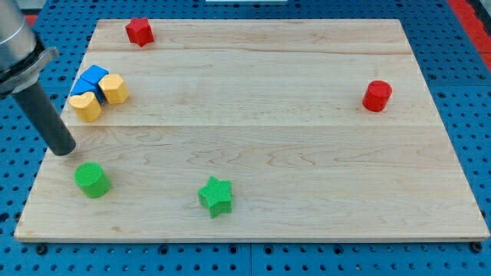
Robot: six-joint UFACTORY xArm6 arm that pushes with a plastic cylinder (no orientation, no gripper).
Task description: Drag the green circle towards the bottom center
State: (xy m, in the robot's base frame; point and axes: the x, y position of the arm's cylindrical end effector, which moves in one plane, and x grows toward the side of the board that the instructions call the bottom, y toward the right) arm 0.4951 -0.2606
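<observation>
**Ana:** Nearest the camera sits the green star, low on the tabletop, a little to the view's left of centre. Over near the bottom-left corner is the green circle, lying flat and clear of everything else.

**Ben:** And my tip?

**Ana:** It rests just above and slightly to the view's left of the green circle, near it but not touching, as far as I can tell. As for the tool, it is a plain dark rod with nothing to open or close, so it holds nothing; it can only push.

**Ben:** So which step is this?

**Ana:** I'd judge it the approach. The circle looks unmoved from the left edge, and bottom centre lies well to its right, roughly where the star stands.

**Ben:** What does the next move call for?

**Ana:** Probably settling the tip against the circle's left side, then sweeping rightward along the bottom edge. Pushing from above would run it off the board's lower edge. The star sits in the path, so stopping short of it, or steering past it, seems wise.

**Ben:** Anything else nearby?

**Ana:** Two blue blocks and two yellow blocks cluster above the tip; a red star and a red cylinder lie well apart.
</observation>
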